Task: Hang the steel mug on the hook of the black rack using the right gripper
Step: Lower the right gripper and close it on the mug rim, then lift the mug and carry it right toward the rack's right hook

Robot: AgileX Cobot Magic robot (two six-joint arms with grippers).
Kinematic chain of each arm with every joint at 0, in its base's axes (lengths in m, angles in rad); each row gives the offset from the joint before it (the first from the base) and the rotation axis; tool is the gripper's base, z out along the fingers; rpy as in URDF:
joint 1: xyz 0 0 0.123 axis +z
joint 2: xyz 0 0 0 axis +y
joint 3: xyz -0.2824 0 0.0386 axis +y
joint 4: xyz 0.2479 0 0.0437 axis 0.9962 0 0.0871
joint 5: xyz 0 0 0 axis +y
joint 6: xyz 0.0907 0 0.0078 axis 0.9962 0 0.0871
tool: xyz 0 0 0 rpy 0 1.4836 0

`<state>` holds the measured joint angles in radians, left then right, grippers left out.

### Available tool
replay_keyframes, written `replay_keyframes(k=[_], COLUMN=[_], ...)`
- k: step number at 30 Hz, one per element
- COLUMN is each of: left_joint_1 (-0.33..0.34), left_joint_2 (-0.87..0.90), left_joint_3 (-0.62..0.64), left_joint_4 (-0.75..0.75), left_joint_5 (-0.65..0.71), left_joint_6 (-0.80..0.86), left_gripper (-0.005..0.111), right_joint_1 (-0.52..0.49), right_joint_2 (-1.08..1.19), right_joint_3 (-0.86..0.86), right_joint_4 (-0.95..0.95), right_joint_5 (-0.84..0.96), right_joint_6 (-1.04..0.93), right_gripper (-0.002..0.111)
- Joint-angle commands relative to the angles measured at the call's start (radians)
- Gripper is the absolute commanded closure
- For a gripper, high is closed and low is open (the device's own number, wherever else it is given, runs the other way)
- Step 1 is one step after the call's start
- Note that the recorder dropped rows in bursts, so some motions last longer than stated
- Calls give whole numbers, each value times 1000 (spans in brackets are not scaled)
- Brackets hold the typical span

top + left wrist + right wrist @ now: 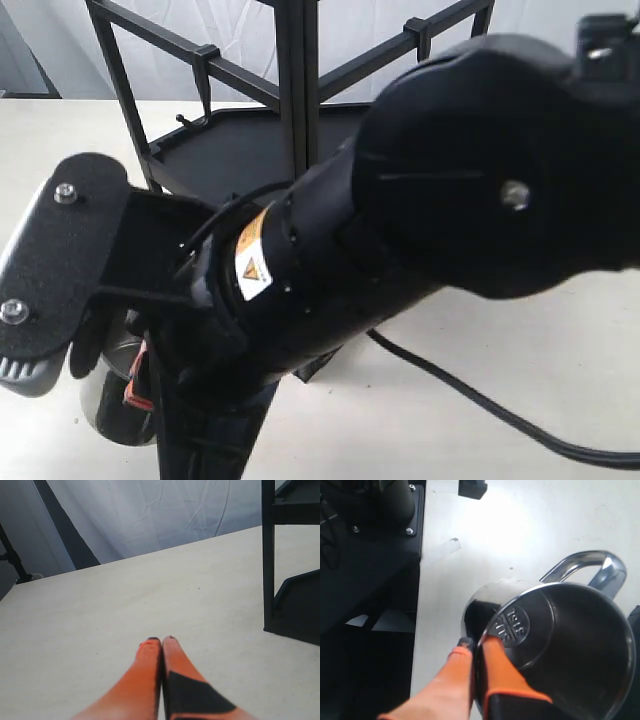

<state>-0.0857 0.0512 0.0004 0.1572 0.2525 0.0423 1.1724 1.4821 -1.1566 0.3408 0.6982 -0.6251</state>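
Between orange fingers (495,665), shiny cylindrical steel mug (570,630)

Place: a robot test bench in a lab or studio is presenting itself, not a home.
Backdrop: a creased white cloth (165,515) is hanging behind the bench.
Surface: a bare pale table (150,600) is filling the floor of the scene.
Equipment: a black robot arm (400,230) is wearing a warning label, with a black cable (470,400) trailing across the table.
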Motion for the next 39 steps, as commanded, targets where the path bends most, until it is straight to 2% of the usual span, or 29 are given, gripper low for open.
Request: replay_keyframes(k=[1,22,26,34,39], left_joint_1=[-7,-7,-7,-7,-7], left_joint_2=[-9,-51,-51,-51,-51], left_joint_3=[0,0,0,0,0], left_joint_4=[-3,0,0,0,2], left_joint_5=[-21,-22,-22,-22,-20], left_joint_6=[-1,-1,-1,-1,-1], left_gripper=[105,105,105,105,105], right_joint_1=[4,4,4,4,4], right_joint_2=[-65,-430,-510,-641,-660], right_joint_3=[-6,-2,17,67,85], right_joint_4=[0,35,-3,-272,-364], right_joint_5=[34,181,213,243,267], right_joint_6=[1,7,75,385,484], right_gripper=[109,109,109,109,109])
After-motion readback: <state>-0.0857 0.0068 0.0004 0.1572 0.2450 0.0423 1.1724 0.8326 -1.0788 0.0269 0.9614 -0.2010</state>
